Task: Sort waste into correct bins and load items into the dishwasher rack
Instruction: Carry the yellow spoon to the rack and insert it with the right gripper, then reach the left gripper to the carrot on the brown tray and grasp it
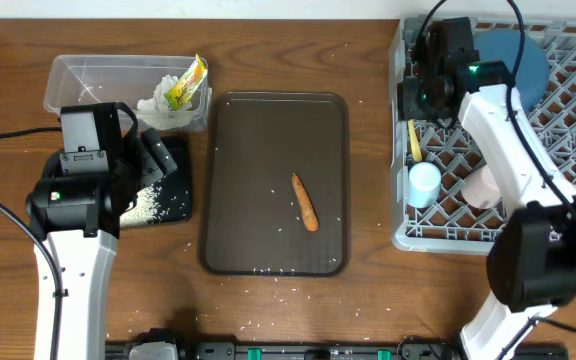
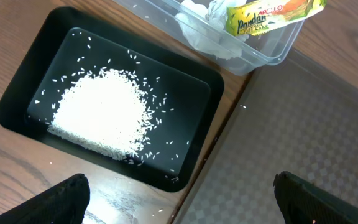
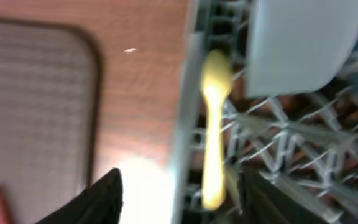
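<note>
the left jaws hang wide open over the black tray [image 2: 191,118] and hold nothing. only the two dark fingers [image 2: 55,202] show at the bottom of the left wrist view. a pile of white rice [image 2: 101,112] lies in the black tray. just behind it sits the clear tub [image 2: 260,59], with the crumpled tissue [image 2: 197,25] and the yellow-green wrapper [image 2: 272,15] inside. the wrapper leans on the tub's rim.

in the middle of the table [image 1: 288,50] lies the big brown serving tray [image 1: 268,150], touching or almost touching the black tray. the carrot piece [image 1: 305,201] lies on it, and a few rice grains are on the tray and on the table in front of it.

the right jaws are over the left edge of the grey rack [image 1: 568,130]. they are open. the yellow spoon [image 3: 213,130] lies in the rack between the fingers [image 3: 101,199] and, in this blurry view, nothing pinches it. the dark-blue plate [image 1: 518,60] is at the back of the rack, partly hidden by the right arm. the small blue cup [image 1: 425,183] and the pink cup [image 1: 480,188] sit near the front, and the arm crosses over the pink one.
</note>
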You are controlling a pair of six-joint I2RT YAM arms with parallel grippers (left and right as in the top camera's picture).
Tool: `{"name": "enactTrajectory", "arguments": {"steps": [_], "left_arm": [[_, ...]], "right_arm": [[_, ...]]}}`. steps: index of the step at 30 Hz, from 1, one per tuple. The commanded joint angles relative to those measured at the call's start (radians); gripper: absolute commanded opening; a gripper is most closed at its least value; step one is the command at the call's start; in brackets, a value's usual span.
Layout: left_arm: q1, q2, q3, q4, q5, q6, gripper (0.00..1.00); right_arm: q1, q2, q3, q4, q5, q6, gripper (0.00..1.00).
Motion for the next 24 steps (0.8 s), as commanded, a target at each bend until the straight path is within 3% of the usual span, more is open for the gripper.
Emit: {"name": "enactTrajectory", "arguments": {"steps": [1,7,13,18,24], "left_arm": [[0.005,0.004,0.013,0.000,-0.011,0.001,0.97],[0.004,0.005,0.011,0.040,0.055,-0.021,0.98],[-0.103,0.089,-0.028,0.154,0.288,-0.030,0.98],[-0.343,0.287,-0.028,0.225,0.246,-0.107,0.98],[-0.540,0.505,-0.028,0.278,0.032,-0.217,0.99]], "right_arm": [[0.034,-0.102,0.017,-0.032,-0.082,0.041,0.64],[-0.005,-0.185,0.017,-0.112,-0.082,0.056,0.70],[-0.107,-0.266,0.017,-0.151,-0.082,0.058,0.81],[-0.165,-0.285,0.017,-0.177,-0.082,0.065,0.84],[-0.177,-0.285,0.015,-0.200,-0.077,0.067,0.85]]}}
